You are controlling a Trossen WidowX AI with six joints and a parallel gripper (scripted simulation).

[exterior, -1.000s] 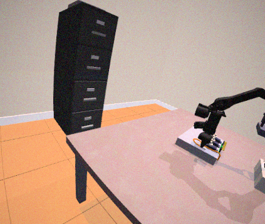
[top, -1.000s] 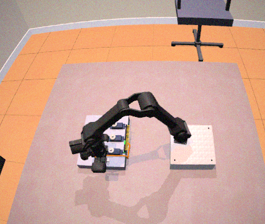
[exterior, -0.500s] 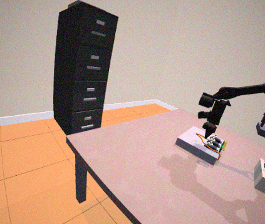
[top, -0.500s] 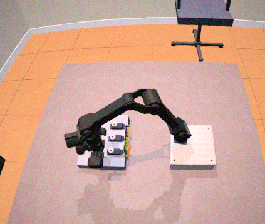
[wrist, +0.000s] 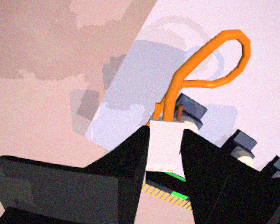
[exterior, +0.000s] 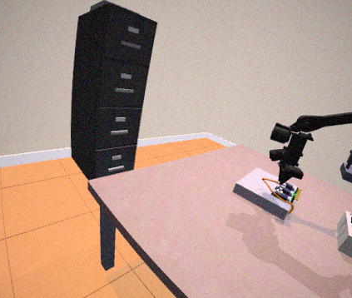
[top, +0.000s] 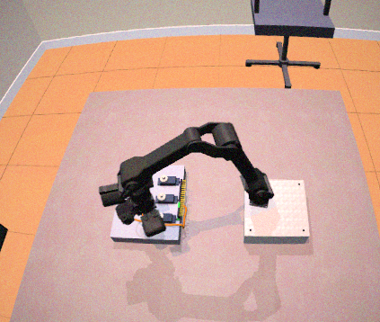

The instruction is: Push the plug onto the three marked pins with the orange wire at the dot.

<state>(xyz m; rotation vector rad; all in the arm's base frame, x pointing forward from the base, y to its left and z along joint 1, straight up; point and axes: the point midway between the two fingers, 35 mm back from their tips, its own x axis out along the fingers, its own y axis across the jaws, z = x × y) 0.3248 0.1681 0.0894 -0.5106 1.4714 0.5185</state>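
Two black fingers of the gripper [wrist: 165,150] are closed on the small white flat plug [wrist: 166,145], one finger at each side of it. The plug is held above the pale flat printed holder [top: 144,236] [exterior: 250,197] [wrist: 261,65], and from its back end goes the looped orange lead [wrist: 246,47] [exterior: 265,180]. In the wrist view, the row of thin yellow metal pins [wrist: 168,197] [top: 183,189] [exterior: 298,194] and the green marking band [wrist: 180,195] [top: 179,206] appear beyond the front of the plug. I judge that picking up is done and the step in hand is carrying and turning. The plug is not on the pins. The next move, I think, needs the orange-wire hole matched with the dotted pin, then the plug made square and level before a straight push.
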